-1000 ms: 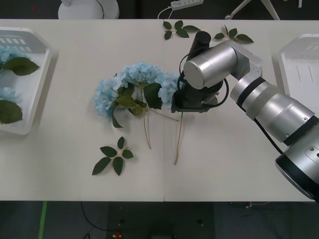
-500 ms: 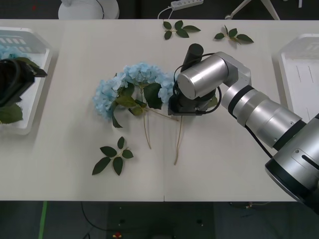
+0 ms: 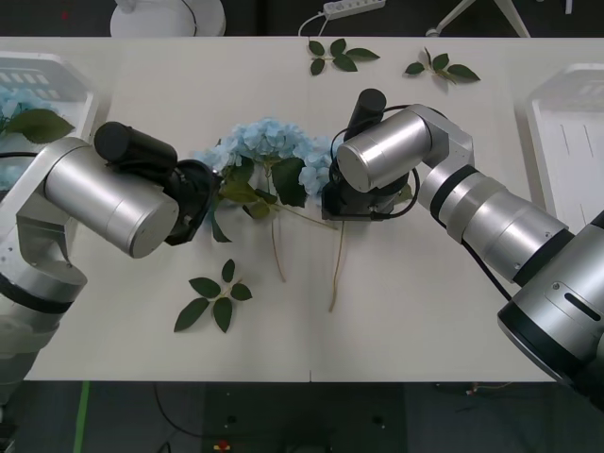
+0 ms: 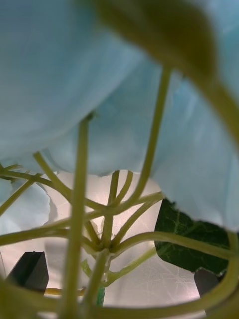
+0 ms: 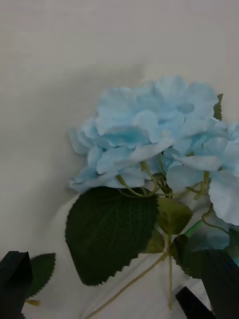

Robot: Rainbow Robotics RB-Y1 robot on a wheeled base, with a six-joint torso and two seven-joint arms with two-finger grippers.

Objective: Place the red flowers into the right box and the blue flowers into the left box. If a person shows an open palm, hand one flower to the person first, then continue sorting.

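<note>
blue flowers (image 3: 269, 142) mid-table | right gripper (image 4: 119, 284) jaws wide around stalks | left gripper (image 5: 112, 294) jaws wide beside them

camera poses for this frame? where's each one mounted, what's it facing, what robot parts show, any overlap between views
Front: above the arms, looking down at the table; both arms flank the blue flowers, left box and right box at the edges.
Right wrist: on the right arm, pressed in under a bloom among stalks; right gripper open.
Left wrist: on the left arm, facing a bloom and leaf; left gripper open.
Shared: all see the blue flowers.
</note>
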